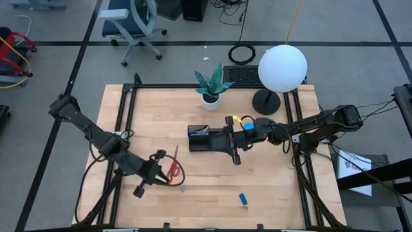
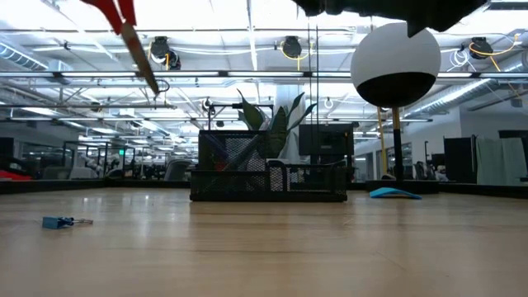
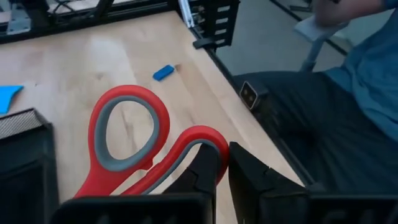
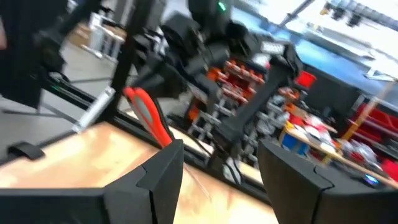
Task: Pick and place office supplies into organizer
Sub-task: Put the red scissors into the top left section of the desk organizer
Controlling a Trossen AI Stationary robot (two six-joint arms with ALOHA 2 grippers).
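We can read no text, label, brand or number anywhere here. The sheet of paper (image 1: 353, 169) lying on the floor beside the table (image 1: 270, 193) carries dark print, but we cannot make out any of it.

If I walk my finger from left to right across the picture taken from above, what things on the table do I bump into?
Left pincer holding the red scissors → black organizer → potted plant → small blue block → round white lamp.
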